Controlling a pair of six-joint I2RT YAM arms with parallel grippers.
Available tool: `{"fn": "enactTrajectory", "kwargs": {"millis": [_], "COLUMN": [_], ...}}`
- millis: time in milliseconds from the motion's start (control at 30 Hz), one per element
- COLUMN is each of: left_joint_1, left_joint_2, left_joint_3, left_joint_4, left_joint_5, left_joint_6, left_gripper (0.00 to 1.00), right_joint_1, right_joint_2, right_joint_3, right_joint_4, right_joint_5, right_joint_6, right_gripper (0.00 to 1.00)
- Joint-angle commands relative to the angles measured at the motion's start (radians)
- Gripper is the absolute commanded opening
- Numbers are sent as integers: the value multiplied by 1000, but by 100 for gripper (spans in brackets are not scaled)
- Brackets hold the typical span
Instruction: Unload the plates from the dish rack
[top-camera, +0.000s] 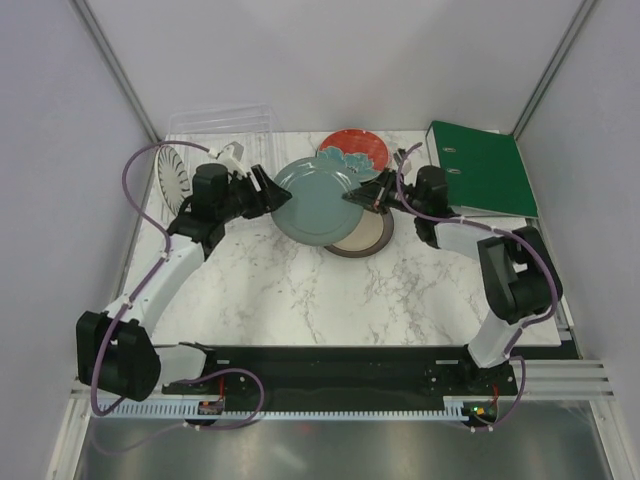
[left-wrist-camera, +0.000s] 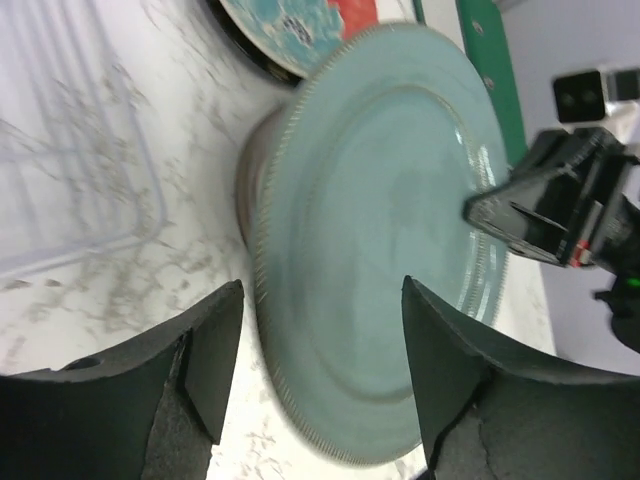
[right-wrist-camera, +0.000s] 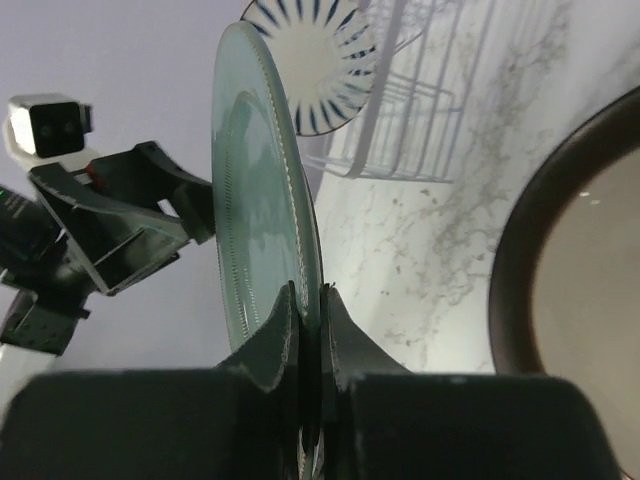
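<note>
- Grasping the teal plate (top-camera: 315, 203) with the right gripper (top-camera: 362, 198), clenched on a thin bite of its right rim. Carried over the desk (top-camera: 330, 300), partly above the cream plate (top-camera: 372, 240) and close beside the dish rack's right end.
- Leaving the left gripper (top-camera: 272, 190) released, jaws spread around the opposite rim. Apparently not pressing on it, though hard to tell for certain.
- Could pivot or slide out of such a narrow, one-sided pinch, given the smooth glaze and the weight hanging far from the grip. Likely to land on the cream plate and chip both.
- Might jar the plate loose by nudging forward or closing crookedly on the left side, pushing against the right-hand hold.
- Risks a hard clack if let go too high. Cannot tell how much of a gap remains above the cream plate.
- Risks a lopsided stack if set down off-centre, then a slide toward the red plate (top-camera: 355, 150) just behind.
- Might clip the striped plate (top-camera: 172, 172), standing at the rack's left end close to the left arm, on swinging back carelessly.
- Best to lower slowly, level out, and open only once resting.
</note>
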Motion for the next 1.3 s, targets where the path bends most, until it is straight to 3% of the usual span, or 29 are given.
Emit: {"fn": "enactTrajectory", "kwargs": {"millis": [0, 167, 400, 700, 833, 1267], "left_joint_1": [-2, 1, 40, 198, 306, 412], "left_joint_2": [-91, -129, -117, -34, 9, 150], "left_joint_3": [71, 110, 130, 115, 126, 138], "left_joint_4": [-14, -72, -79, 3, 12, 47], "left_joint_5": [-183, -441, -734, -844, -814, -726], "left_joint_6": [151, 266, 421, 515, 529, 516], "left_gripper": [72, 75, 77, 77, 77, 77], "right_joint_1": [-85, -134, -145, -147, -148, -151], "right_joint_2": [-161, -203, -155, -66, -42, 20], "right_joint_3": [11, 30, 14, -17, -26, 0], "right_joint_4": [-154, -392, -444, -386, -374, -461], "right_joint_5": [85, 158, 172, 140, 140, 237], "right_joint_6": [-135, -268, -297, -297, -297, -375], "right_gripper": [0, 0, 0, 0, 0, 0]}}
